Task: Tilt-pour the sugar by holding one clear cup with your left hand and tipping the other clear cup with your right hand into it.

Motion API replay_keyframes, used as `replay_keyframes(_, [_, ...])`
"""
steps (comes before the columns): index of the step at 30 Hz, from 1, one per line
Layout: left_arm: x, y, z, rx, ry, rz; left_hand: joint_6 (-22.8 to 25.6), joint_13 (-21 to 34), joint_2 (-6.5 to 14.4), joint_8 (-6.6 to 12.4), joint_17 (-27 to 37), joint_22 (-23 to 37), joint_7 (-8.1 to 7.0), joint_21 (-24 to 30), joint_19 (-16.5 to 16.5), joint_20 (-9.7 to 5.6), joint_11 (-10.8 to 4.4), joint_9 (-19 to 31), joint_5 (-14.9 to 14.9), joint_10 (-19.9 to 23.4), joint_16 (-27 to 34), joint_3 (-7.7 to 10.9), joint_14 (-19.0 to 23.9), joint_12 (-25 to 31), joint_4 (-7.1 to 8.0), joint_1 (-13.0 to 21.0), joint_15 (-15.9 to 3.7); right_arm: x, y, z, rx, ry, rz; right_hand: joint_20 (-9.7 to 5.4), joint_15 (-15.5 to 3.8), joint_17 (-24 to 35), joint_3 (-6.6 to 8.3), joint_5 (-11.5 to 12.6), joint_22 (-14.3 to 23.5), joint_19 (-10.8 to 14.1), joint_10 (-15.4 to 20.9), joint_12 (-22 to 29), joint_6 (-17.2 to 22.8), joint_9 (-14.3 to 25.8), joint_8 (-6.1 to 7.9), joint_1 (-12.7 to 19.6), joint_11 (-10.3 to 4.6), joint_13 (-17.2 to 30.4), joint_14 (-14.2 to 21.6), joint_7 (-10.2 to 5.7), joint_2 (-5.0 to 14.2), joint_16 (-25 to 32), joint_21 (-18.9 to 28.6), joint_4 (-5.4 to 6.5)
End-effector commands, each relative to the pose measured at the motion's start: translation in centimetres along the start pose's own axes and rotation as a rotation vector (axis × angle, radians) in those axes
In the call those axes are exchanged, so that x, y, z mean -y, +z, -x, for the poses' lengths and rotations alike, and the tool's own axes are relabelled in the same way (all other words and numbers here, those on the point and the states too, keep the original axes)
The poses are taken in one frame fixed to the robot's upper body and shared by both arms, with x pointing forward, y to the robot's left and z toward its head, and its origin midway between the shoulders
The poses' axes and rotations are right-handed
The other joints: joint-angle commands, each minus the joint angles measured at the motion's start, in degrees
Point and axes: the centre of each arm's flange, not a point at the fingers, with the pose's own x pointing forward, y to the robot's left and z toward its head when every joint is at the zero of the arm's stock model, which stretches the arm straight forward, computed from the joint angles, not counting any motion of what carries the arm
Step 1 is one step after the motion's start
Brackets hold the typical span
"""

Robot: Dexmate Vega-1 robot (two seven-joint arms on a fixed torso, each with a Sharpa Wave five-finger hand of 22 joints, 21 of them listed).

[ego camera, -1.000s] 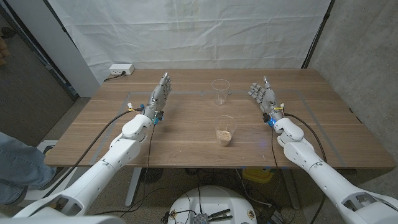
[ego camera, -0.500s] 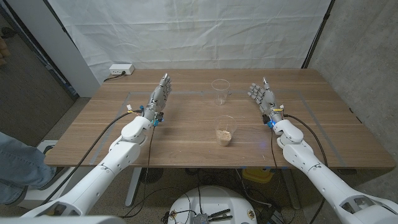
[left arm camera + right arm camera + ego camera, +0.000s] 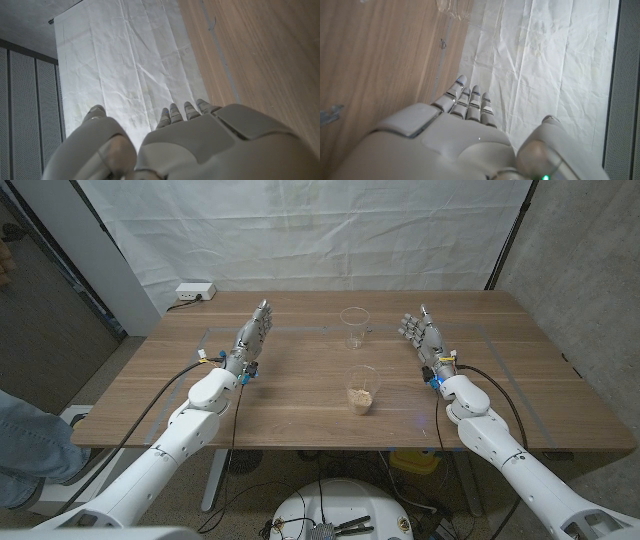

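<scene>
Two clear cups stand upright on the wooden table point(image 3: 300, 395). The near cup point(image 3: 362, 389) at the table's middle holds a little brownish sugar at its bottom. An empty cup point(image 3: 354, 327) is set farther back, and its base edge point(image 3: 454, 8) shows in the right wrist view. My left hand point(image 3: 253, 337) is left of both cups, fingers stretched out and close together, holding nothing; its palm point(image 3: 200, 145) fills the left wrist view's lower part. To the right of the cups my right hand point(image 3: 423, 335) is held with fingers spread and nothing in them; its palm point(image 3: 450, 145) shows in the right wrist view.
A white power strip point(image 3: 195, 291) lies at the table's back left corner. A white sheet point(image 3: 300, 230) hangs behind the table. A person's leg in jeans point(image 3: 30, 440) shows at the picture's left edge, off the table. Thin tape lines point(image 3: 490, 332) mark the tabletop.
My left hand has shifted slightly toward the front left. The right hand has shifted slightly, and both cups are as before.
</scene>
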Motion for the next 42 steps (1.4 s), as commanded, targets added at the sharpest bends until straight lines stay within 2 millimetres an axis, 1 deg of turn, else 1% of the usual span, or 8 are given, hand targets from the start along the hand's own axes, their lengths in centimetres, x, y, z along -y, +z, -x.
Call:
replay_keyframes(1, [-0.4, 0.6, 0.4, -0.003, -0.006, -0.054, 0.8, 0.1, 0.1, 0.67, 0.2, 0.2, 0.22, 1.0, 1.8, -2.4, -0.1, 0.2, -0.4, 0.8, 0.5, 0.35, 1.1, 0.5, -0.75, 1.5, -0.91, -0.6, 0.7, 1.8, 0.013, -0.01, 0.018, -1.13, -0.02, 0.2, 0.13, 0.3, 0.1, 0.6, 0.7, 0.4, 0.8, 0.3, 0.53, 0.7, -0.07, 0.3, 0.7, 0.09, 0.07, 0.2, -0.2, -0.45])
replay_keyframes(10, [-0.2, 0.7, 0.8, -0.003, -0.014, -0.076, 2.4, 0.1, 0.4, 1.11, 0.3, 0.3, 0.34, 0.9, 2.1, -1.99, -0.27, 0.2, -0.8, 2.1, 0.6, 0.61, 2.1, 0.9, -1.41, 2.9, -0.85, -1.4, 1.3, 3.3, 0.058, 0.029, 0.046, -1.27, -0.69, 0.2, 0.2, 0.3, 0.1, 2.0, 2.1, 0.7, 2.3, 0.3, 0.98, 1.4, -0.32, 0.3, 2.2, -0.72, 0.16, 0.5, -0.2, -0.95])
replay_keyframes(13, [-0.2, 0.7, 0.8, -0.005, -0.016, -0.072, 2.5, 0.1, 0.5, 1.12, 0.3, 0.3, 0.32, 0.7, 1.7, -1.92, -0.07, 0.2, -0.9, 2.3, 0.6, 0.68, 2.1, 0.9, -1.52, 3.2, -0.96, -1.6, 1.4, 3.6, 0.069, 0.033, 0.056, -1.36, -0.94, 0.2, 0.22, 0.2, 0.1, 2.7, 2.8, 1.0, 2.7, 0.4, 1.04, 1.7, -1.25, 0.3, 2.8, -1.0, 0.17, 0.6, -0.2, -1.22])
replay_keyframes(16, [-0.2, 0.7, 0.9, -0.004, -0.019, -0.075, 2.6, 0.1, 0.6, 1.13, 0.3, 0.3, 0.34, 0.7, 1.6, -1.85, -0.09, 0.2, -1.0, 2.3, 0.5, 0.72, 2.1, 0.9, -1.61, 3.4, -0.96, -1.6, 1.3, 4.1, 0.096, 0.036, 0.062, -1.55, -1.65, 0.2, 0.34, 0.2, 0.1, 3.3, 3.4, 1.1, 3.0, 0.4, 1.06, 2.0, -1.51, 0.4, 3.4, -1.47, 0.45, 0.7, -0.2, -1.38])
replay_keyframes(18, [-0.2, 0.7, 1.0, -0.003, -0.019, -0.074, 2.7, 0.1, 0.7, 1.13, 0.3, 0.4, 0.34, 0.6, 1.4, -1.76, -0.15, 0.2, -1.0, 2.3, 0.5, 0.75, 2.1, 0.8, -1.67, 3.5, -1.02, -1.7, 1.3, 4.3, 0.111, 0.051, 0.077, -1.98, -2.17, 0.2, 0.39, 0.2, 0.2, 4.1, 3.8, 1.1, 3.2, 0.4, 1.03, 2.2, -2.28, 0.4, 4.0, -1.93, 0.58, 0.8, -0.1, -1.53])
replay_keyframes(23, [-0.1, 0.7, 1.3, -0.003, -0.013, -0.07, 2.8, 0.1, 0.7, 1.13, 0.3, 0.4, 0.38, 0.5, 1.2, -1.67, -0.23, 0.2, -1.1, 2.3, 0.5, 0.81, 2.2, 0.8, -1.76, 3.8, -1.06, -2.2, 2.0, 4.5, 0.113, 0.028, 0.184, -2.88, -3.28, 0.2, 0.14, 0.0, 0.1, 5.5, 4.8, 1.4, 3.9, 0.4, 1.09, 2.6, -3.65, 0.4, 5.1, -2.8, 0.0, 0.8, 0.0, -2.09])
replay_keyframes(29, [-0.1, 0.7, 1.7, 0.001, -0.007, -0.067, 3.0, 0.1, 0.9, 1.13, 0.3, 0.4, 0.31, 0.4, 1.1, -1.42, -0.17, 0.2, -1.3, 2.4, 0.4, 0.87, 2.1, 0.8, -1.88, 4.1, -0.99, -2.9, 2.7, 4.6, 0.123, 0.025, 0.3, -3.13, -3.63, 0.2, 0.06, 0.0, 0.1, 6.1, 5.1, 1.4, 4.2, 0.4, 1.11, 2.8, -4.17, 0.4, 5.7, -3.2, -0.18, 0.9, 0.0, -2.3])
replay_keyframes(42, [0.0, 0.9, 2.1, 0.002, 0.014, -0.058, 3.1, 0.1, 1.1, 1.0, 0.3, 0.4, 0.25, 0.2, 0.7, -1.41, -0.33, 0.2, -1.6, 2.5, 0.3, 0.94, 2.2, 0.7, -2.06, 4.6, -1.07, -3.5, 2.7, 6.2, 0.131, 0.033, 0.308, -3.16, -3.83, 0.2, -0.33, 0.0, 0.1, 6.8, 5.5, 1.4, 4.5, 0.4, 1.08, 2.8, -4.65, 0.4, 6.3, -3.78, -0.8, 0.8, -0.1, -2.55])
